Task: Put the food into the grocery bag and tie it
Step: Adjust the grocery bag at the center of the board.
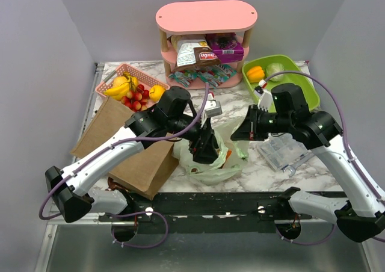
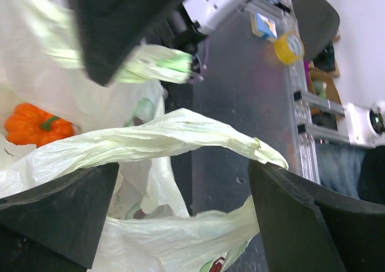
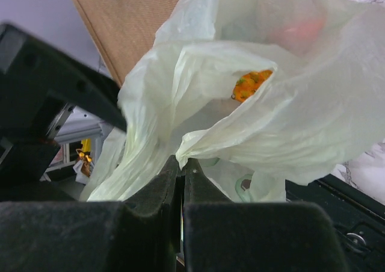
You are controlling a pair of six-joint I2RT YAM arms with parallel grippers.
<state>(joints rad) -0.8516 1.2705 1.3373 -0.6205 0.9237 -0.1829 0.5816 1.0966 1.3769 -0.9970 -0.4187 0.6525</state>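
The left arm [image 1: 114, 151] is slanting from the near left up to a bent elbow near the middle. Its wrist is pointing toward the near right, so the left gripper [image 1: 206, 151] is hanging over the centre with its fingers [image 2: 57, 215] standing wide apart, clamping nothing. The right arm [image 1: 343, 157] is angling from the near right toward the far middle, wrist turned left, and the right gripper [image 1: 239, 133] is pinching bag [image 3: 289, 103] film between closed fingers [image 3: 153, 194].

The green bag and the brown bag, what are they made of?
The green bag looks like thin, see-through plastic: it crinkles, and orange shows through it. The brown bag looks like stiff, matte paper, lying flat with straight edges.
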